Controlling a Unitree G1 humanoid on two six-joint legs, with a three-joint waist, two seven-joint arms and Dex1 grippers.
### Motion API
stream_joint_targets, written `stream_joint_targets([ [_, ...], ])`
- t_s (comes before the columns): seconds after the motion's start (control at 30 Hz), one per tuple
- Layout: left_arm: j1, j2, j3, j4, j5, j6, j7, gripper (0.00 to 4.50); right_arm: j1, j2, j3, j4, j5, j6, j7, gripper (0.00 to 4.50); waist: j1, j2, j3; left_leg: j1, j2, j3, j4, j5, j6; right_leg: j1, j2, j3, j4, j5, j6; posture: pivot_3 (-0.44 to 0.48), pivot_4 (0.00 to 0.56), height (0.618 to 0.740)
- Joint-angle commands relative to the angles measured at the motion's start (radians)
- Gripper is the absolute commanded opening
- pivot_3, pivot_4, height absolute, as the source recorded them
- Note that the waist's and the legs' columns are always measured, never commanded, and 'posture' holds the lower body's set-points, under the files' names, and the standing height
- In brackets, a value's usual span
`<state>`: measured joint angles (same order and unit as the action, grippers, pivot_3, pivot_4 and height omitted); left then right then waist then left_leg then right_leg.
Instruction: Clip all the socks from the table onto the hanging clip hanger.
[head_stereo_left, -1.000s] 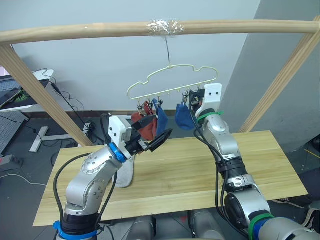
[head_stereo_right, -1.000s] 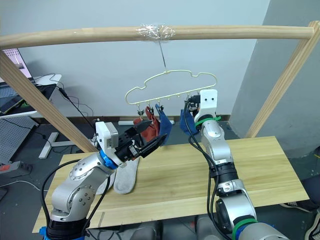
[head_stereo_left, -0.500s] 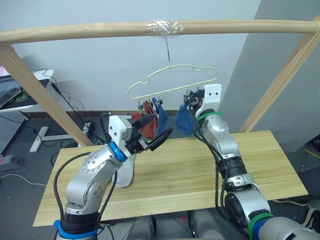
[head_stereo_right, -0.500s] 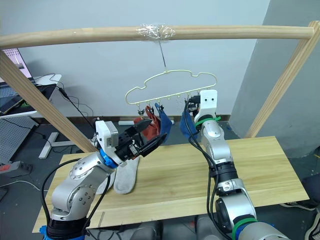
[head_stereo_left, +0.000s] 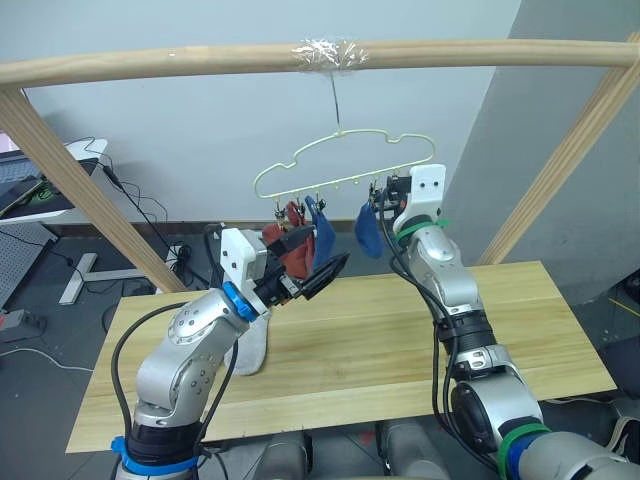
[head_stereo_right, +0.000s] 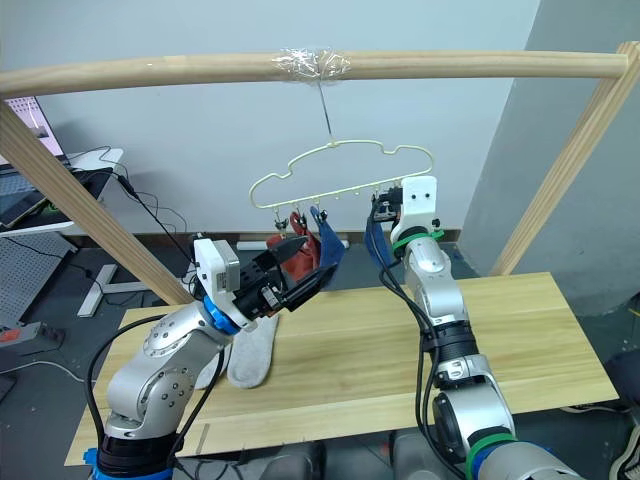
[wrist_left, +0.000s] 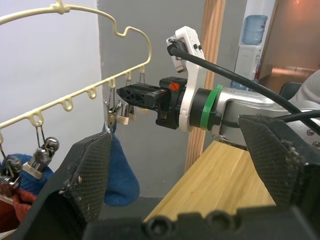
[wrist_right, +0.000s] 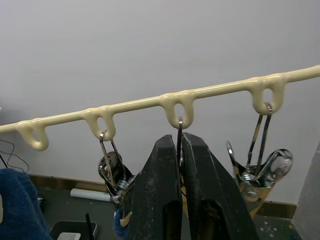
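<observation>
In the left eye view, the clip hanger (head_stereo_left: 345, 160) hangs by its hook from a wooden pole (head_stereo_left: 150, 62) above the table (head_stereo_left: 380, 350). Four socks already hang from it: two rust red socks (head_stereo_left: 292, 250) and a blue sock (head_stereo_left: 323, 235) toward its left end, and a second blue sock (head_stereo_left: 367, 230) toward its right. A light grey sock (head_stereo_left: 252, 345) lies on the table beneath the left arm. The left gripper (head_stereo_left: 318, 276) is raised above the table just below the hanging red and blue socks, its fingers spread and holding nothing. The right gripper (head_stereo_left: 385, 190) reaches up to the right part of the hanger's bar.

The right eye view gives the same layout (the grey sock (head_stereo_right: 248, 358) shows more fully here, with a second pale sock edge just beside it on the left).

In the left wrist view, the two black fingers (wrist_left: 87, 172) stand wide apart with nothing between them. Beyond them the right gripper (wrist_left: 131, 95) points at a metal clip (wrist_left: 116, 114) from which the blue sock (wrist_left: 117, 170) hangs.

In the right wrist view, the right fingers (wrist_right: 159, 190) are pressed together around the wire of one clip (wrist_right: 179, 135), directly under a loop of the pale bar (wrist_right: 125, 106). Neighbouring clips hang on either side.
</observation>
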<state>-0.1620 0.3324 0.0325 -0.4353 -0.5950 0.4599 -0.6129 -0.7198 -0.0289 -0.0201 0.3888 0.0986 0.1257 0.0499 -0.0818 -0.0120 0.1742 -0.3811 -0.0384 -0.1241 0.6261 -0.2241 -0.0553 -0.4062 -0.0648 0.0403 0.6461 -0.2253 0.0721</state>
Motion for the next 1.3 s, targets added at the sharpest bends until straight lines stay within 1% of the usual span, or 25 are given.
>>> stream_joint_targets([
  [0.03, 0.015, 0.026, -0.008, 0.008, 0.039, 0.025, 0.037, 4.5, -0.019, -0.024, -0.025, -0.056, 0.022, 0.043, 0.028, 0.01, 0.0, 0.0, 0.0, 0.0, 0.0, 0.0, 0.0, 0.0, 0.0, 0.0, 0.0, 0.0, 0.0, 0.0, 0.0, -0.016, 0.12, 0.74],
  [0.13, 0.048, 0.06, -0.015, 0.104, 0.132, 0.026, 0.079, 4.5, -0.019, -0.051, -0.04, -0.115, 0.071, 0.173, 0.071, 0.01, 0.0, 0.0, 0.0, 0.0, 0.0, 0.0, 0.0, 0.0, 0.0, 0.0, 0.0, 0.0, 0.0, -0.002, 0.003, -0.029, 0.124, 0.74],
  [0.23, 0.055, 0.065, 0.003, 0.229, 0.199, 0.024, 0.135, 4.5, -0.013, -0.088, -0.044, -0.209, 0.113, 0.314, 0.112, 0.01, 0.001, 0.0, 0.0, 0.0, 0.0, -0.001, 0.0, 0.0, 0.0, 0.0, 0.0, 0.0, 0.0, -0.002, 0.003, -0.033, 0.126, 0.74],
  [0.27, 0.053, 0.066, 0.005, 0.26, 0.216, 0.017, 0.143, 4.5, -0.012, -0.097, -0.044, -0.231, 0.122, 0.347, 0.119, 0.01, 0.0, 0.0, 0.0, 0.0, 0.0, -0.001, 0.0, 0.0, 0.0, 0.0, 0.0, -0.001, 0.0, -0.002, 0.003, -0.051, 0.128, 0.74],
  [0.33, 0.046, 0.069, -0.005, 0.336, 0.256, -0.023, 0.14, 4.5, -0.008, -0.113, -0.043, -0.275, 0.136, 0.406, 0.135, 0.01, 0.0, 0.0, 0.0, 0.0, 0.0, -0.001, 0.0, 0.0, 0.0, 0.0, 0.0, -0.001, 0.0, -0.002, 0.003, -0.052, 0.127, 0.74],
  [0.43, 0.003, 0.058, -0.018, 0.553, 0.342, -0.123, 0.159, 4.5, 0.016, -0.128, -0.038, -0.355, 0.152, 0.482, 0.144, 0.01, 0.002, 0.0, 0.0, 0.0, 0.0, -0.001, 0.0, 0.0, 0.0, 0.0, 0.0, -0.001, 0.0, -0.002, 0.003, -0.065, 0.126, 0.74],
  [0.53, -0.049, 0.053, -0.036, 0.729, 0.404, -0.203, 0.151, 4.5, 0.043, -0.125, -0.037, -0.403, 0.153, 0.525, 0.135, 0.01, 0.001, 0.0, 0.0, 0.0, 0.0, -0.001, 0.0, 0.0, 0.0, 0.0, 0.0, -0.001, 0.0, -0.002, 0.003, -0.069, 0.125, 0.74],
  [0.57, -0.068, 0.054, -0.04, 0.788, 0.426, -0.236, 0.152, 4.5, 0.05, -0.122, -0.038, -0.416, 0.152, 0.536, 0.129, 0.01, 0.0, 0.0, 0.0, 0.0, 0.0, -0.001, 0.0, 0.0, 0.0, 0.0, 0.0, -0.001, 0.0, -0.002, 0.003, -0.084, 0.124, 0.74],
  [0.67, -0.105, 0.052, -0.049, 0.908, 0.452, -0.261, 0.135, 4.5, 0.065, -0.117, -0.042, -0.449, 0.153, 0.562, 0.115, 0.01, -0.001, 0.0, 0.0, -0.001, 0.0, -0.001, 0.0, 0.0, 0.0, -0.001, 0.0, -0.001, 0.0, -0.002, 0.004, -0.101, 0.123, 0.74],
  [0.77, -0.12, 0.05, -0.047, 0.968, 0.475, -0.28, 0.139, 4.5, 0.076, -0.115, -0.043, -0.472, 0.153, 0.579, 0.106, 0.01, -0.002, 0.0, 0.0, -0.001, 0.0, -0.001, 0.0, 0.0, 0.0, -0.001, 0.0, -0.001, -0.001, -0.002, 0.004, -0.114, 0.125, 0.74],
  [1.03, -0.138, 0.048, -0.009, 1.027, 0.487, -0.288, 0.171, 4.5, 0.096, -0.116, -0.047, -0.504, 0.155, 0.602, 0.091, 0.01, -0.003, 0.0, 0.0, -0.001, 0.0, -0.001, 0.0, 0.0, 0.0, -0.001, 0.0, -0.001, 0.0, -0.002, 0.004, -0.12, 0.122, 0.74],
  [1.27, -0.155, 0.029, -0.003, 1.101, 0.473, -0.248, 0.127, 4.5, 0.091, -0.11, -0.044, -0.499, 0.155, 0.602, 0.087, 0.01, -0.003, 0.0, 0.0, -0.001, 0.0, -0.001, 0.0, 0.0, 0.0, -0.001, 0.0, -0.001, 0.0, -0.002, 0.004, -0.117, 0.12, 0.74],
  [1.3, -0.155, 0.027, -0.003, 1.105, 0.474, -0.248, 0.12, 4.31, 0.089, -0.109, -0.044, -0.497, 0.154, 0.601, 0.087, 0.0, -0.003, 0.0, -0.001, -0.001, 0.0, -0.001, 0.0, 0.0, 0.0, -0.001, 0.0, -0.001, 0.0, -0.002, 0.004, -0.117, 0.114, 0.74],
])
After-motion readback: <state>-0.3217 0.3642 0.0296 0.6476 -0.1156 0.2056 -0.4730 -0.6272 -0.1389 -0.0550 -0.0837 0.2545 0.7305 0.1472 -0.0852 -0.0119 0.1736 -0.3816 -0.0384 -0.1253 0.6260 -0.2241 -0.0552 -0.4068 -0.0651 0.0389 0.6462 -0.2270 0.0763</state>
